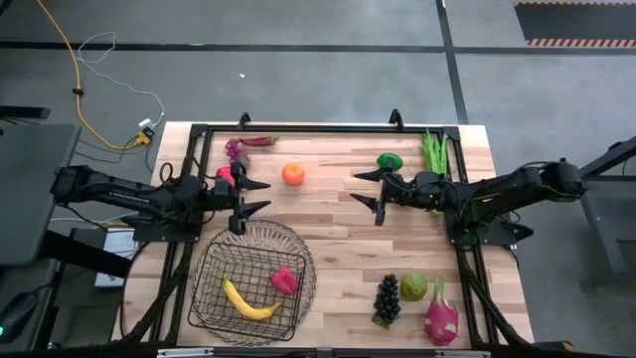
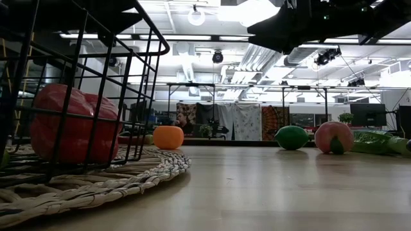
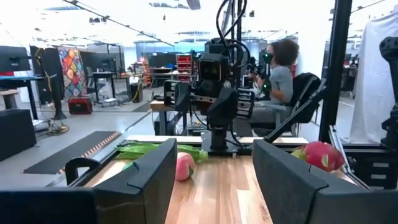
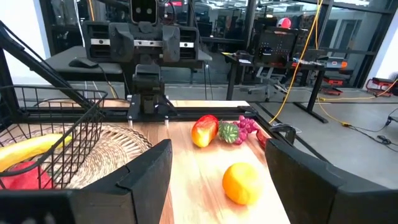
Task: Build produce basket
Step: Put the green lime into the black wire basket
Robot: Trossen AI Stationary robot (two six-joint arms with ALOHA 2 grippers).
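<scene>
Here, along the near edge of the tabletop (image 1: pixel 328 224), I see the basket (image 1: pixel 248 278) on a woven mat (image 2: pixel 96 176) at the near left corner, holding a banana (image 1: pixel 248 301) and a red piece of fruit (image 1: pixel 284 280). At the near right corner lie the dark grapes (image 1: pixel 387 298), a green pear (image 1: pixel 413 287) just beside them, and the pink dragon fruit (image 1: pixel 441 316) nearest the corner.

Farther in, both of my arms hover over the middle band of the table. The left gripper (image 1: pixel 254 196) hangs just beyond the basket's far rim, jaws spread apart and holding nothing. The right gripper (image 1: pixel 370 191) sits right of centre, facing it, jaws likewise parted and empty.

Beyond them, toward the far edge, the orange (image 1: pixel 293 174) lies alone between the two grippers. The mango (image 4: pixel 205 130) and purple grapes (image 1: pixel 237 149) sit near the far left corner. A green lime (image 1: pixel 390 161) rests right of centre, and the leafy green stalks (image 1: pixel 434 151) lie by the far right corner. From the left wrist view, a peach (image 3: pixel 184 167) shows near the stalks.
</scene>
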